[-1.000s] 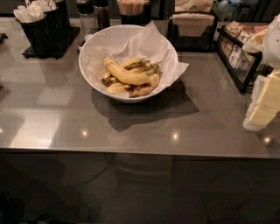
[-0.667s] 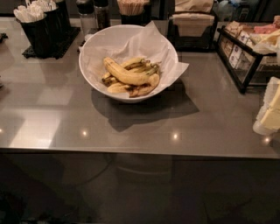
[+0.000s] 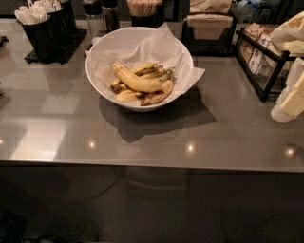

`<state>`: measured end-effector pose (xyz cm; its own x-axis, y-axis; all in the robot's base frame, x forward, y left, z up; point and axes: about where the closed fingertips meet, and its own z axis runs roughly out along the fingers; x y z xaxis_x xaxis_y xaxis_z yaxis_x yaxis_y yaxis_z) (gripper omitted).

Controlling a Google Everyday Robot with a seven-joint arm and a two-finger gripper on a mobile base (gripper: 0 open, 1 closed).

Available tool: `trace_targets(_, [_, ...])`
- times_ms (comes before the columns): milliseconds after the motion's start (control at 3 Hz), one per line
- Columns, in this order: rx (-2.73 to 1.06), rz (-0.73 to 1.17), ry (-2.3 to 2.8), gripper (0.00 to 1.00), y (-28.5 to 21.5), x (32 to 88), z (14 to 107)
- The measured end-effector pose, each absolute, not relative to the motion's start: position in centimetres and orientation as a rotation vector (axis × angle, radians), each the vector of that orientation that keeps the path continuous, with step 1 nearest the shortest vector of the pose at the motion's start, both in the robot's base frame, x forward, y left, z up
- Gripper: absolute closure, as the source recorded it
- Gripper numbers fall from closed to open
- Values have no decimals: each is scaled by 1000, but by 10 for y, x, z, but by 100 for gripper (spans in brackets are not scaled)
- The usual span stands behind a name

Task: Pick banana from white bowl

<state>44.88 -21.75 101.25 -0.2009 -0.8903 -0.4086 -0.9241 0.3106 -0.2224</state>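
The white bowl [image 3: 97,83] stands on the grey counter at centre back, lined with crinkled white paper [image 3: 190,74]. Several bananas lie in it. The banana [image 3: 137,81], the longest and plumpest, lies on top, curving from upper left to lower right. Smaller, darker bananas lie under and behind it. My gripper [image 3: 289,100] shows as a pale shape at the far right edge, partly cut off. It is well to the right of the bowl and apart from it.
A black holder with white cutlery [image 3: 40,28] stands at the back left. Shakers [image 3: 102,14] and a cup of sticks [image 3: 142,10] stand behind the bowl. A napkin holder [image 3: 206,23] and a black wire rack of packets [image 3: 261,54] are at the back right. The counter's front edge [image 3: 152,166] runs across.
My gripper has moved up a little, staying about as far from the bowl and the frame's edge. The bowl and bananas have not moved.
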Motion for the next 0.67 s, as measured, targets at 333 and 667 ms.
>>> trace_targets(333, [-1590,218,2084,0,-202,459,1009])
trace_targets(667, [-1590,219,2084,0,-202,459,1009])
